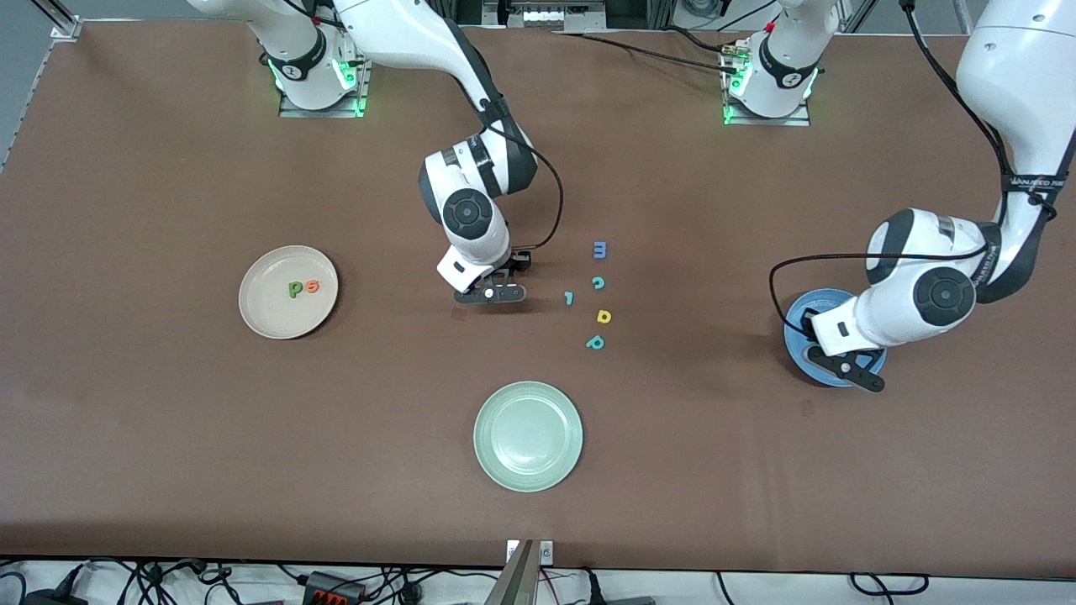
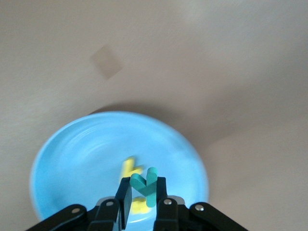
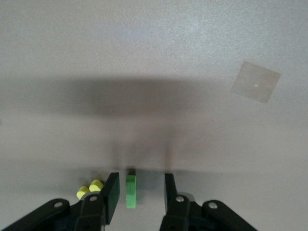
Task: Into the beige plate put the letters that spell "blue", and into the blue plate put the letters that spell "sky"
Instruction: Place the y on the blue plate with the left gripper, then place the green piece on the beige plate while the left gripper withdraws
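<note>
My left gripper [image 1: 851, 370] hangs over the blue plate [image 1: 804, 307], shut on the teal y [image 2: 150, 190]. In the left wrist view two yellow letters [image 2: 131, 168] lie in the blue plate [image 2: 82, 159] under the left gripper [image 2: 143, 182]. My right gripper [image 1: 490, 294] is down at the table, open, and the thin green bar l [image 3: 131, 191] stands between its fingers, close to one. The yellow u [image 3: 90, 188] lies just outside that finger. The beige plate [image 1: 261, 315], toward the right arm's end, holds the dark green b [image 1: 295, 289] and the orange e [image 1: 313, 286].
Beside the right gripper lie a blue m [image 1: 599, 249], a teal c [image 1: 598, 283], a small teal letter [image 1: 569, 297], a yellow d-shaped letter [image 1: 603, 317] and a teal p [image 1: 595, 342]. A pale green plate [image 1: 528, 435] sits nearer the front camera.
</note>
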Motion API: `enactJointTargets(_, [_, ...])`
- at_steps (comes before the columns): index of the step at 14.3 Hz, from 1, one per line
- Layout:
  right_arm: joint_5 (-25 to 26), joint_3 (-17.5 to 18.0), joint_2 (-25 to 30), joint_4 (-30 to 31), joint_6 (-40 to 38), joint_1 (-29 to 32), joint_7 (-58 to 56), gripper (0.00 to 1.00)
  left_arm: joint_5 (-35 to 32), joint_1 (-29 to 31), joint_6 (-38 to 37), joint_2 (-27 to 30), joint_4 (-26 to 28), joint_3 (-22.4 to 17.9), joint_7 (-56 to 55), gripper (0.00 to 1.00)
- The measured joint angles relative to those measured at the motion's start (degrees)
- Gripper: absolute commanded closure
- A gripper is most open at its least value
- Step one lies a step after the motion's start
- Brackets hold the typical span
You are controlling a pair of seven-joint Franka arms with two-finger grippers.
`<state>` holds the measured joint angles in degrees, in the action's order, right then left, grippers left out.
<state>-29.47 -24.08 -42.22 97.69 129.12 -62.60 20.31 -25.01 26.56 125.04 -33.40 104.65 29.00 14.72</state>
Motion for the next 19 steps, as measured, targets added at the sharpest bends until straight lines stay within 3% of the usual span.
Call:
enactJointTargets(3, [0.00,0.02,0.00,-0.01,-0.01,-0.01,-0.01,0.55,-1.27,0.56,0.01,-1.86,-0.37,-2.32,6.85,0.90])
enactJointTargets(4, [0.00,0.12,0.00,-0.01,-0.02,-0.04,-0.02,0.55,-1.30,0.59,0.03,-2.20,-0.48,-3.10,9.01,0.85])
enactJointTargets(5, [0.00,0.22,-0.01,-0.01,-0.02,-0.10,-0.02,0.55,-1.30,0.60,0.03,-2.41,-0.63,-3.60,10.75,0.72])
enactJointTargets(6, [0.00,0.27,-0.03,-0.01,-0.02,-0.19,-0.02,0.55,-1.30,0.61,0.03,-2.46,-0.72,-3.80,11.86,0.28])
enactJointTargets(7, [0.00,0.28,-0.05,-0.01,-0.02,-0.28,-0.02,0.56,-1.30,0.59,0.03,-2.46,-0.82,-3.80,12.37,0.00])
enactJointTargets(10, [0.00,0.29,-0.07,-0.01,-0.02,-0.42,-0.02,0.62,-1.31,0.42,-0.22,-2.22,-1.48,-3.12,12.81,0.00])
enactJointTargets(13, [0.00,0.32,-0.10,-0.01,-0.03,-0.44,-0.02,0.66,-1.31,-0.11,-5.07,-0.59,-3.30,0.04,12.78,0.00])
enactJointTargets(17, [0.00,0.85,-0.34,-0.01,-0.05,-0.50,-0.02,0.68,-1.31,-0.41,-17.20,1.39,-9.80,5.88,12.69,0.00])
enactJointTargets(19, [0.00,0.92,-0.47,-0.01,-0.05,-0.60,-0.02,0.76,-1.30,-0.46,-25.16,1.84,-14.61,8.91,12.19,0.00])
